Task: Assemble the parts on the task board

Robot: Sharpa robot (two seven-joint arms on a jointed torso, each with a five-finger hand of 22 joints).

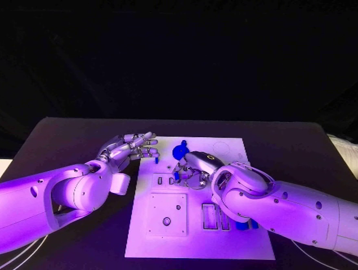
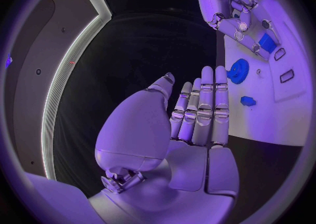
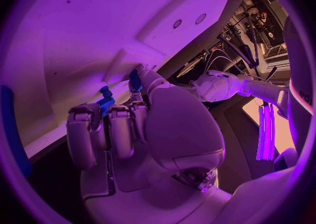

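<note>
I have the right hand [image 1: 193, 169] down over the middle of the task board [image 1: 167, 242], fingers curled in. My right wrist view shows a small blue part [image 3: 106, 104] at its fingertips [image 3: 84, 116], so I judge it is pinching that piece against the board. The left hand [image 1: 130, 147] hovers beside the board's far left edge, over the bench [image 1: 74, 135], fingers straight and together, holding nothing. A blue gear [image 1: 180, 151] sits at the board's far side, just beyond the right hand, and a smaller blue piece [image 2: 247, 100] lies near it. More blue shows in the slots [image 1: 242, 225] near the right forearm. I read the assembly as partway: some parts seated, this one being placed, others still loose.
</note>
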